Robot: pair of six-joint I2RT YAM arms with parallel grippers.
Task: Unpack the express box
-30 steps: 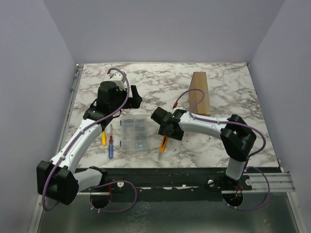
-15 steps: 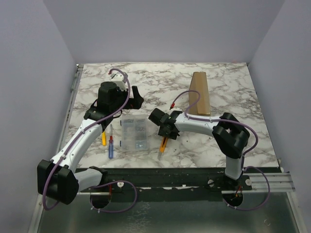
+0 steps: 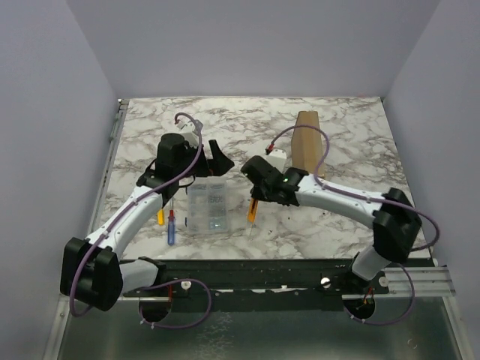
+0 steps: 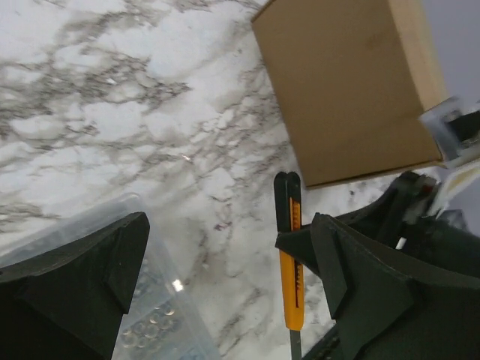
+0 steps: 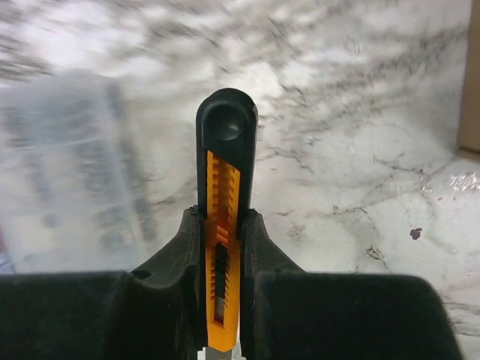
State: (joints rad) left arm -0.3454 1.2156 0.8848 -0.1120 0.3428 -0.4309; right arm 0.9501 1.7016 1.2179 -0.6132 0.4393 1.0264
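Right wrist view: right end effector (image 5: 223, 229) pinches utility knife (image 5: 226, 142); left end effector (image 4: 229, 232) wide, empty.

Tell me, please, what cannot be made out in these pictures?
- Express box: whether its flap is sealed. It is too small in the top view and cut off by the frame edge in the left wrist view.
- Utility knife: its blade end is cut off by the bottom edge of the right wrist view.
- Clear parts case: its contents are blurred in the right wrist view.
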